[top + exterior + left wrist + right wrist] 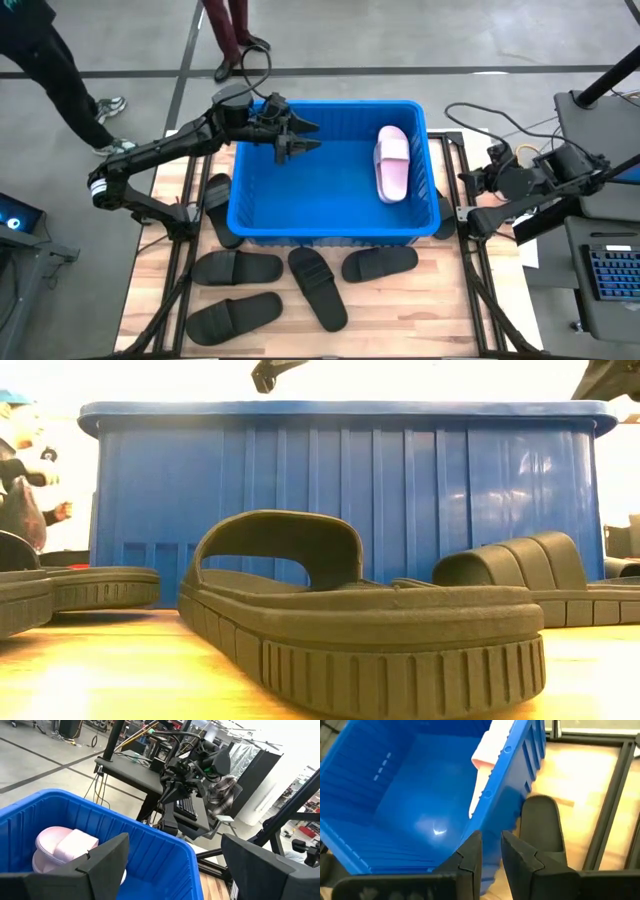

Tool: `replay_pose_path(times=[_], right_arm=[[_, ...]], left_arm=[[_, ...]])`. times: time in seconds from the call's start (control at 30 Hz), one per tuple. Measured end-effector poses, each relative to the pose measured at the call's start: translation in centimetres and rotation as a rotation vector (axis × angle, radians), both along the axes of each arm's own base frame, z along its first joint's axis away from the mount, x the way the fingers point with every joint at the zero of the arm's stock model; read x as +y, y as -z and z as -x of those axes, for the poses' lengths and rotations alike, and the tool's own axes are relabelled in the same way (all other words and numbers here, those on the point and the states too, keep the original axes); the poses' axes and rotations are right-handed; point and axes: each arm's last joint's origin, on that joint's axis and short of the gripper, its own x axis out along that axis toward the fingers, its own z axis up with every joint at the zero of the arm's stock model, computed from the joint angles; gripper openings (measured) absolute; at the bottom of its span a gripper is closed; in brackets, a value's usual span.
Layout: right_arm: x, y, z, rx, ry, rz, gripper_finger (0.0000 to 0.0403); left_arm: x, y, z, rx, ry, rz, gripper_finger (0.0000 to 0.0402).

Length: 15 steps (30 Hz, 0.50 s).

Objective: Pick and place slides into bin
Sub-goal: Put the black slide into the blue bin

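Hovering over bin [250, 215], left gripper [298, 139] spread, empty; right gripper [491, 851] nearly clenched, empty. Black slides [317, 287] likely light, flexible: grasp by strap.

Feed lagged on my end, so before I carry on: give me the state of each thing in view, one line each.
Left gripper: open, empty, hovering over the bin's left part.
Right gripper: nearly closed, empty, over the table's right side.
Blue bin: upright on the table, one slide inside.
Pink slide: lying in the bin's right end.
Black slides: four clearly on the table in front of the bin; more dark shapes at its left and right ends.
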Motion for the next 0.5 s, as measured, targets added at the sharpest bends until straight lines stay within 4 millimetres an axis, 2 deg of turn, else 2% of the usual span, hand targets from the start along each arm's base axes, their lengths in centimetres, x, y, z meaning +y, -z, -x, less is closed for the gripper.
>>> replay_pose_path(times=[0.27,0.5], right_arm=[[-0.8,-0.7,2.5,-0.049,-0.104,0.065,0.0063],[-0.6,-1.3,2.2,0.024,-0.263,0.165,0.0063]], left_arm=[[0.0,0.0,0.0,0.000,0.000,0.003,0.0302],[0.0,0.0,0.0,0.000,0.000,0.003,0.0302]])
